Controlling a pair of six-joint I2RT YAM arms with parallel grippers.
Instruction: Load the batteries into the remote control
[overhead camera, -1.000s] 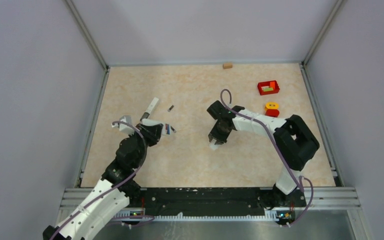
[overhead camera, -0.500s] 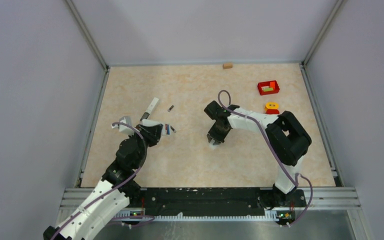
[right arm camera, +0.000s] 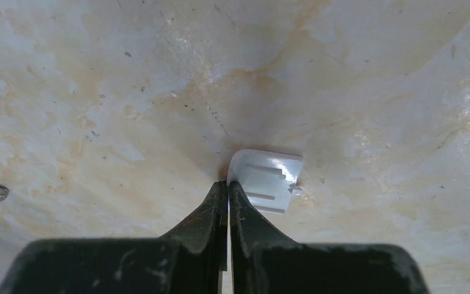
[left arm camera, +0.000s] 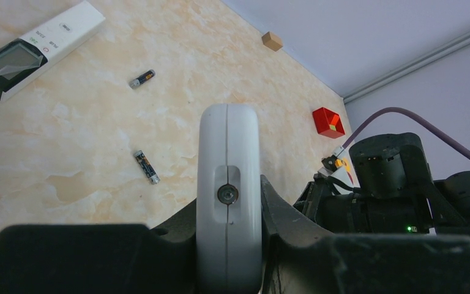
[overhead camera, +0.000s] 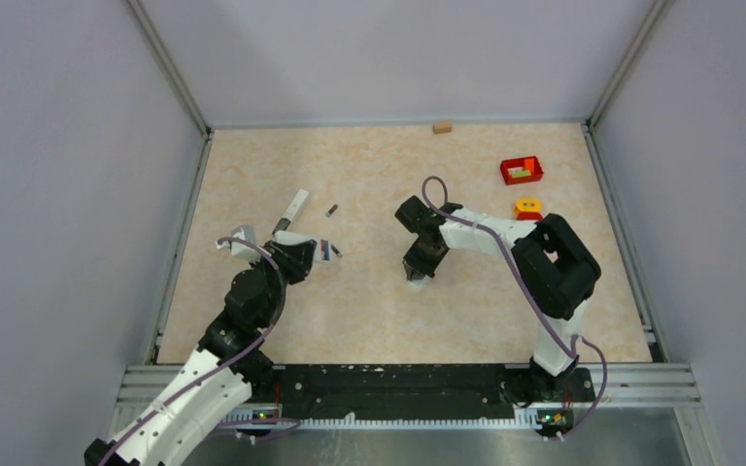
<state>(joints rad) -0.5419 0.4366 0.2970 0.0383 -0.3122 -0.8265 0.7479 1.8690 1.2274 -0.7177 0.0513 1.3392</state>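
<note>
White bar (left arm camera: 37,46) lies far left. Left gripper (left arm camera: 228,236) is clenched on the remote control (left arm camera: 228,153), raised off the table (left arm camera: 67,141). Two batteries (left arm camera: 141,78) lie loose beyond it — apart from each other. Right gripper (right arm camera: 227,187) — jaws pressed together on the edge of a white cover piece (right arm camera: 266,180).

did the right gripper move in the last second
Yes, slightly: the right gripper edged left, away from the yellow-and-red block, and its jaws closed.

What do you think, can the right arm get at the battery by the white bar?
Probably yes. Only bare table lies between the right gripper and that battery, and the arm is bent, with stretch left. Its jaws are shut, so they must open first.
</note>
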